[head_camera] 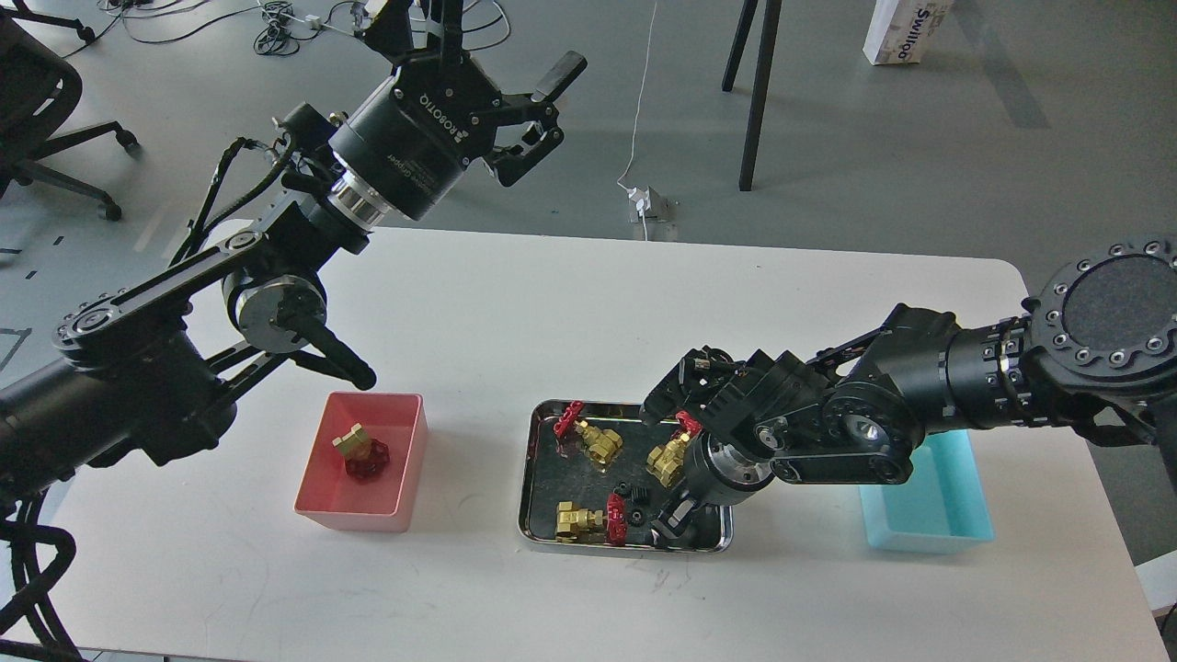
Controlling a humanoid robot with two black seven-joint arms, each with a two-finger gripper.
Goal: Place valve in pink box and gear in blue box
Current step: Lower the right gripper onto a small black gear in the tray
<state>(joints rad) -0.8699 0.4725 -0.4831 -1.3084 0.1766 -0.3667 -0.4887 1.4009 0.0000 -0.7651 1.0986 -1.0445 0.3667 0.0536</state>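
Valve [360, 452]: one already lies in the pink box [405, 432], wheel down on the floor of the bin, so you can judge that half of the job done.
Gear [641, 496]: it sits in the steel tray [529, 478] just beside your right gripper [676, 524], on its inner side, with another small black piece touching or nearly touching it.
Right gripper: you have it pointed down into the tray's near corner, close to the gears; it shows dark and end-on, so you cannot tell whether the fingers are apart or closed.
Left gripper [542, 106]: you hold it raised well above and beyond the pink box, fingers spread and holding nothing, which likely keeps it clear of the work.
Other valves: three rest in the tray, one just beyond the right gripper by its wrist, two further to its inner side.
Blue box [956, 524]: it lies on the outer side of your right arm, partly hidden under the forearm, and nothing shows in the visible part.
Risk: the gear is tiny and crowded by a red handwheel, so a pinch could catch the wrong piece.
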